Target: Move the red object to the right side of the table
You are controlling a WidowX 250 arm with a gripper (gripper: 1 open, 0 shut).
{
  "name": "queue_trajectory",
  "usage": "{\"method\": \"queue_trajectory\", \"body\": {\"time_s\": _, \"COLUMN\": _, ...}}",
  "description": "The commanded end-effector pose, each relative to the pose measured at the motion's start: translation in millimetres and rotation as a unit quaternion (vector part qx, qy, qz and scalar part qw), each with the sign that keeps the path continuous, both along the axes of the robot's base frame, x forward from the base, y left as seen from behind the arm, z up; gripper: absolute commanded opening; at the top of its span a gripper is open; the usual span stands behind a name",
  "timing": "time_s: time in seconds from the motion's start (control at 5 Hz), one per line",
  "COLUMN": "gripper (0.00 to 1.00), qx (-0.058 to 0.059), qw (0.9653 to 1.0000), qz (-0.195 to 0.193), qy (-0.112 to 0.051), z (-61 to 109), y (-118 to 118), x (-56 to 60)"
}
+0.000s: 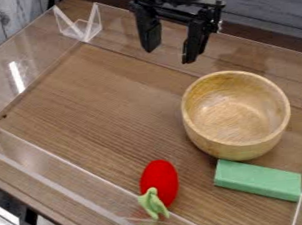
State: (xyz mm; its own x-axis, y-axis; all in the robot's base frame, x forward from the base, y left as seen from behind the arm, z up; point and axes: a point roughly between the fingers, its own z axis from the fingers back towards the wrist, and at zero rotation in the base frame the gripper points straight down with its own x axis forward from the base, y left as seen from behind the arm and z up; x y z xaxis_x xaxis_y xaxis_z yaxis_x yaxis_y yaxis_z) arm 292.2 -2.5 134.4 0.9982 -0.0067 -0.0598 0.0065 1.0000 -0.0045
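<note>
A brown wood-grain table (99, 99) fills the view, edged by low clear acrylic walls (45, 165). A wooden bowl (236, 113) sits on it as the main landmark. The red object (158, 180), its green leafy end pointing toward the near wall, lies in front of the bowl and to its left, apart from it. A flat green block (258, 180) rests just in front of the bowl. Behind the bowl, the gripper (171, 40) hangs above the tabletop with its dark fingers (147, 30) spread apart, holding nothing.

- A lab-style robot test bench.
- Clear acrylic walls (43, 145) fence a wood-grain table (99, 99).
- A black gripper (171, 44) hangs over its far side.
</note>
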Motion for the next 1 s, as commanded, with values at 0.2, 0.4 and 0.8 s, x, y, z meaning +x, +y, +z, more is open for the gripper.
{"method": "queue_trajectory", "body": {"time_s": 0.2, "gripper": 1.0, "qx": -0.001, "qw": 1.0, "qz": 0.001, "qy": -0.004, "z": 13.3, "y": -3.6, "x": 15.7}}
{"method": "queue_trajectory", "body": {"time_s": 0.4, "gripper": 1.0, "qx": -0.005, "qw": 0.9997, "qz": -0.024, "qy": 0.007, "z": 13.5, "y": -7.8, "x": 13.7}}
{"method": "queue_trajectory", "body": {"time_s": 0.8, "gripper": 1.0, "qx": -0.01, "qw": 0.9993, "qz": -0.036, "qy": 0.003, "z": 18.6, "y": -14.1, "x": -12.9}}
